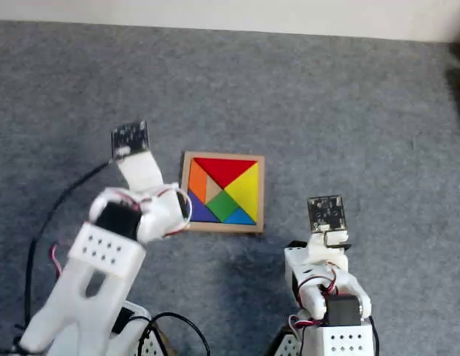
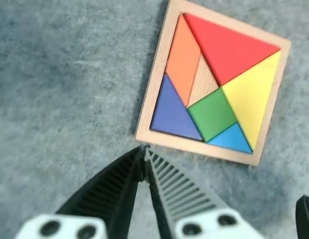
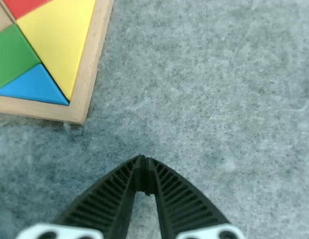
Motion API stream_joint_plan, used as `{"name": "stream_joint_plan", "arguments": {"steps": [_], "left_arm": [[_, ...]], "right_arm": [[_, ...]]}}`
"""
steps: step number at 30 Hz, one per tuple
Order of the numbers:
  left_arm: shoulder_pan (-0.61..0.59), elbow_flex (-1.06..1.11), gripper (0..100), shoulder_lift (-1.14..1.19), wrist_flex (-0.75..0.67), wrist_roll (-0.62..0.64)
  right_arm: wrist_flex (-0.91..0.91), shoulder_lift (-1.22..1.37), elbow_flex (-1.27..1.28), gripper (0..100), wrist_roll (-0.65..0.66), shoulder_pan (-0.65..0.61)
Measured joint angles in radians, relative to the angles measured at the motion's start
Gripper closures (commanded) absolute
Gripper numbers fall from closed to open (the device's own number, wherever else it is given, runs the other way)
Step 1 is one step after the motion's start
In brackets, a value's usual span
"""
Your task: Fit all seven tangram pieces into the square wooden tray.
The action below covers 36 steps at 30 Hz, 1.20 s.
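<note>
Left arm (image 1: 104, 252): extends from the near edge of the tabletop (image 1: 363, 111) toward the square wooden tray (image 1: 222, 157), with the wrist alongside the tray's left side. The left gripper (image 2: 146, 149) points downward. Its jaws are together, tips meeting just beside the tray corner nearest the blue triangle (image 2: 172, 114), above the grey felt-like surface.

Right arm (image 1: 326, 297): folded close to its base, well to the right of the tray. The right gripper (image 3: 143, 160) hangs over bare grey surface. Its jaws are together and stand apart from the tray corner that holds the light blue triangle (image 3: 32, 84).

The tray lies flat on the tabletop between the two arms. Seated inside it:
- red triangle (image 1: 224, 169)
- yellow triangle (image 1: 247, 191)
- orange parallelogram (image 1: 197, 180)
- green square (image 1: 224, 204)
- blue triangle and light blue triangle

A wood-coloured triangle (image 2: 202, 82) sits at the centre. I cannot tell whether it is a piece or bare tray floor.

Nothing lies between either gripper and the tray.
</note>
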Motion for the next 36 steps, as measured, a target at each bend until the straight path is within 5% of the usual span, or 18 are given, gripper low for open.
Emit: {"name": "stream_joint_plan", "arguments": {"steps": [13,27,36], "left_arm": [[-0.178,0.512,99,-0.491,-0.331,-0.215],[-0.201,0.772,99,-0.957,-0.311,-0.374],[-0.201,0.772,99,-0.970,-0.195,-0.376]], "right_arm": [[0.000,0.000,0.000,99.4,0.000,0.000],[0.000,0.000,0.000,99.4,0.000,0.000],[0.003,0.000,0.000,99.4,0.000,0.000]]}}
